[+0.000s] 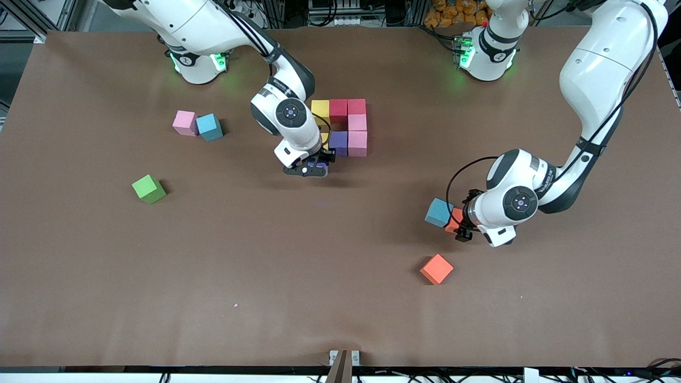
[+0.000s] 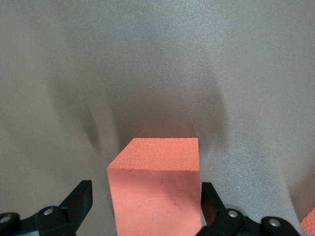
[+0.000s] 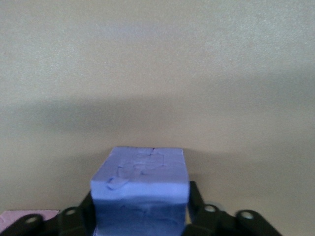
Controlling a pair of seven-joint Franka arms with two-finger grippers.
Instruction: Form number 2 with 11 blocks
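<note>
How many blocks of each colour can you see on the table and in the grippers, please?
Pink blocks: 3
Red blocks: 2
Yellow blocks: 2, one mostly hidden
Purple blocks: 2
Light blue blocks: 2
Orange blocks: 2
Green blocks: 1
Total: 14

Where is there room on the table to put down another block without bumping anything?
The big bare stretch of table nearest the front camera is free, between the green block and the lone orange block. It is crowded by the block cluster, where the right tool sits, and around the left tool beside the blue block.
</note>
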